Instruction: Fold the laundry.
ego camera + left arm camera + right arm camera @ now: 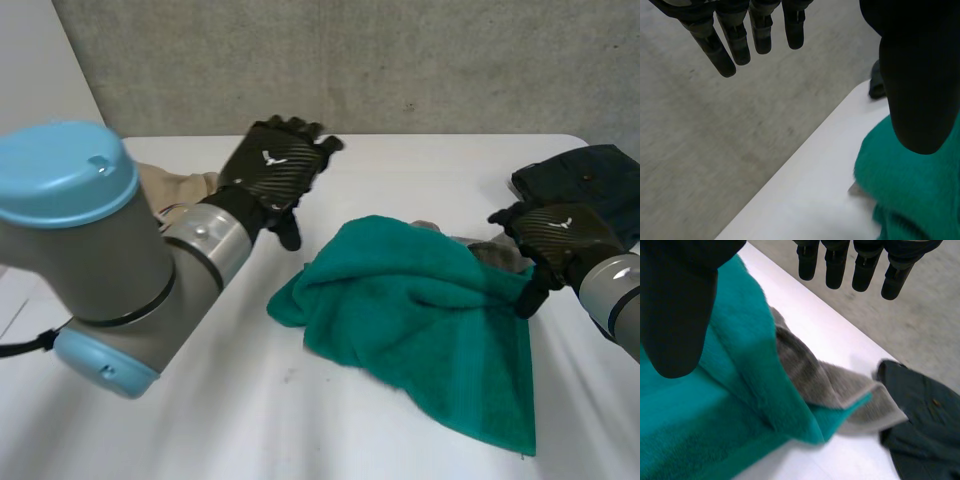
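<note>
A crumpled teal towel (420,320) lies on the white table (200,420), right of the middle. A grey cloth (497,255) sticks out from under its far right side. My left hand (275,165) hovers open to the left of the towel and behind it, holding nothing. In the left wrist view its fingers (735,45) are straight and the teal towel (910,200) lies beneath its thumb. My right hand (555,235) is open at the towel's right edge, over the grey cloth. In the right wrist view its fingers (865,270) hang straight above the teal towel (715,415) and the grey cloth (840,385).
A dark folded garment (590,180) lies at the table's back right corner, just behind my right hand, and shows as the dark garment (925,425) in the right wrist view. A beige garment (175,185) lies at the back left, behind my left arm.
</note>
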{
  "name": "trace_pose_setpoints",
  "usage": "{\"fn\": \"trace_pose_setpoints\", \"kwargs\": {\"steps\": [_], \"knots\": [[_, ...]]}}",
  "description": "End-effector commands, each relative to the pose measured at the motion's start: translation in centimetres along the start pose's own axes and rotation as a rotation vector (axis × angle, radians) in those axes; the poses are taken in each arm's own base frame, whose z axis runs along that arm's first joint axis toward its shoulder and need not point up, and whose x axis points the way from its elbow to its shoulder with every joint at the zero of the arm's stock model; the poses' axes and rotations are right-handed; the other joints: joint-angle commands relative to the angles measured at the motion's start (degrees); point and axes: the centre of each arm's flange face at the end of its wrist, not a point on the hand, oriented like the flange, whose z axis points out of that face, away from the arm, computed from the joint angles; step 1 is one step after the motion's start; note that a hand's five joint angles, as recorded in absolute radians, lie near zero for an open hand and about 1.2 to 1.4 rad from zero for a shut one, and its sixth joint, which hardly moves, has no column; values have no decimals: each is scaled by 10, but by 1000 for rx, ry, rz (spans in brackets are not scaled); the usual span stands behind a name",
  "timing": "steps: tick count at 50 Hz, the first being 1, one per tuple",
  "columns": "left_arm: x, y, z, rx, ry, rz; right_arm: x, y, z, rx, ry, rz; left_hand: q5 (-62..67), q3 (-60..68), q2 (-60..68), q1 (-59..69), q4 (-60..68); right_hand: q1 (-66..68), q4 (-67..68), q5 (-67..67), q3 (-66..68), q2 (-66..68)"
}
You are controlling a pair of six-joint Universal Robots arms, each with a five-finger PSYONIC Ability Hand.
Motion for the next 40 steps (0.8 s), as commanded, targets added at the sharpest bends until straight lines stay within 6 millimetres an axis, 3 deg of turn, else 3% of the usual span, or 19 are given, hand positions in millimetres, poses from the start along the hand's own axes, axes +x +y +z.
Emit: {"fn": "trace_pose_setpoints", "kwargs": {"steps": [1, 5, 10, 15, 20, 22, 26, 27, 30, 31, 33, 34, 38, 40], "knots": [[38, 16, 31, -23, 144, -5, 2, 19, 4, -51, 58, 44, -6, 1, 5, 5, 6, -25, -17, -25, -16, -16], [54, 41, 47, -114, 174, 2, 1, 30, 9, -67, 62, 39, 1, 8, 12, 12, 12, -25, -17, -25, -16, -16], [59, 71, 63, -210, 161, 21, 1, 40, 12, -88, 64, 13, 159, 166, 169, 170, 170, -25, -17, -25, -16, -16], [68, 76, 67, -208, 192, 27, 2, 41, 13, -84, 71, -22, 278, 285, 289, 289, 290, -25, -17, -25, -16, -16], [70, 66, 64, -175, 218, 33, 5, 41, 14, -78, 81, -39, 673, 680, 683, 684, 684, -25, -17, -25, -16, -16], [65, 62, 66, -165, 197, 43, 6, 41, 14, -78, 84, -41, 674, 681, 684, 685, 685, -25, -17, -25, -16, -16], [20, 36, 69, -138, 23, 71, 10, 40, 17, -66, 96, -42, 674, 681, 684, 685, 685, -25, -17, -25, -16, -16], [-15, 18, 68, -115, -104, 71, 11, 39, 17, -61, 100, -41, 674, 681, 684, 685, 685, -25, -17, -25, -16, -16], [-79, -14, 64, -34, -316, 62, 12, 37, 18, -55, 101, -43, 674, 681, 684, 685, 685, -25, -17, -25, -16, -16], [-122, -35, 60, 54, -443, 62, 12, 36, 19, -51, 100, -44, 674, 681, 684, 685, 685, -25, -17, -25, -16, -16], [-163, -52, 54, 135, -548, 78, 11, 35, 20, -49, 98, -45, 674, 681, 684, 685, 685, -25, -17, -25, -16, -16], [-199, -64, 48, 204, -628, 98, 10, 35, 21, -48, 93, -48, 674, 681, 684, 685, 685, -25, -17, -25, -16, -16], [-262, -70, 33, 238, -730, 147, 5, 33, 23, -46, 79, -56, 674, 681, 684, 685, 685, -25, -17, -25, -16, -16], [-278, -65, 28, 215, -745, 158, 2, 33, 23, -44, 71, -62, 674, 681, 684, 685, 685, -25, -17, -25, -16, -16]]}}
